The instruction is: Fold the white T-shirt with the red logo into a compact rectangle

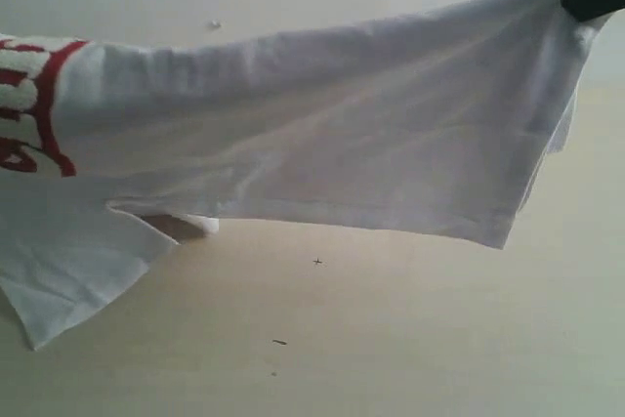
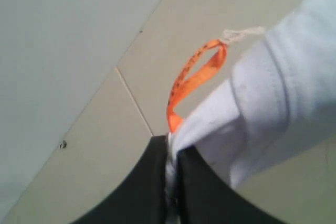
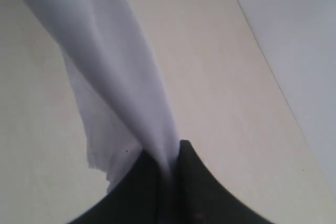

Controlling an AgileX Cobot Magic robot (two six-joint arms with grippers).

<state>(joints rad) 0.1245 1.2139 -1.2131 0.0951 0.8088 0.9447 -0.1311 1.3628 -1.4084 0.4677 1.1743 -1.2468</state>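
Left gripper (image 2: 173,182) is pinched tight on collar cloth beside the orange tag (image 2: 195,77), and the right gripper (image 3: 170,179) is clamped on a thin edge of the white T-shirt (image 1: 342,134). Shirt hangs stretched above the table (image 1: 391,339), red logo (image 1: 39,104) far left, one corner hanging down. Pull harder and that skinny bite may slip, dropping the cloth.

The large white cotton T-shirt (image 1: 342,134) is held raised at both ends and stretched taut, its lower-left part hanging creased. The red-outlined fuzzy white logo (image 1: 34,104) is cut off at the left edge.
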